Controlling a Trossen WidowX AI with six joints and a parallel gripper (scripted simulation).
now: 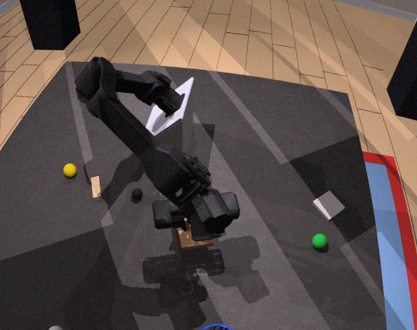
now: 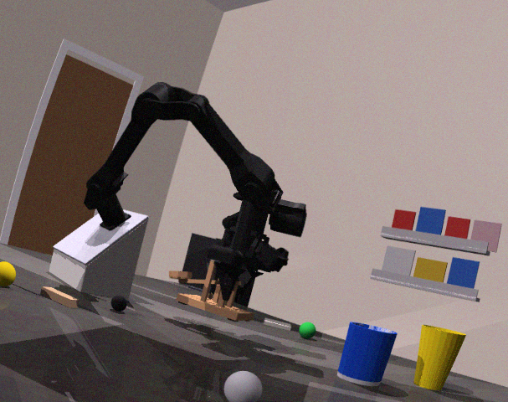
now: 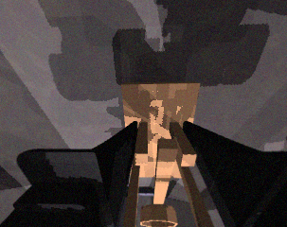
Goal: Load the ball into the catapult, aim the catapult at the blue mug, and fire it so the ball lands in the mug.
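The wooden catapult (image 1: 201,244) (image 2: 238,314) (image 3: 159,92) hangs under the arm, a little off the table. My gripper (image 2: 230,291) (image 3: 160,125) points down and is shut on the catapult's upright frame, a finger on each side. The catapult's round cup (image 2: 180,275) (image 3: 158,221) shows no ball in it. The blue mug (image 2: 366,353) stands upright; only its rim (image 1: 216,325) shows in the top view. Loose balls lie apart from the catapult: yellow (image 1: 69,170) (image 2: 4,274), green (image 1: 319,240) (image 2: 307,330), black (image 1: 137,194) (image 2: 118,303) and pale grey (image 1: 55,327) (image 2: 243,387).
A yellow cup (image 2: 438,357) stands beside the blue mug. A wooden block (image 1: 95,188) (image 2: 59,296) lies between the yellow and black balls. A white block (image 1: 332,205) (image 2: 277,323) lies near the green ball. The arm is mounted on a white sloped stand (image 1: 188,93) (image 2: 68,246).
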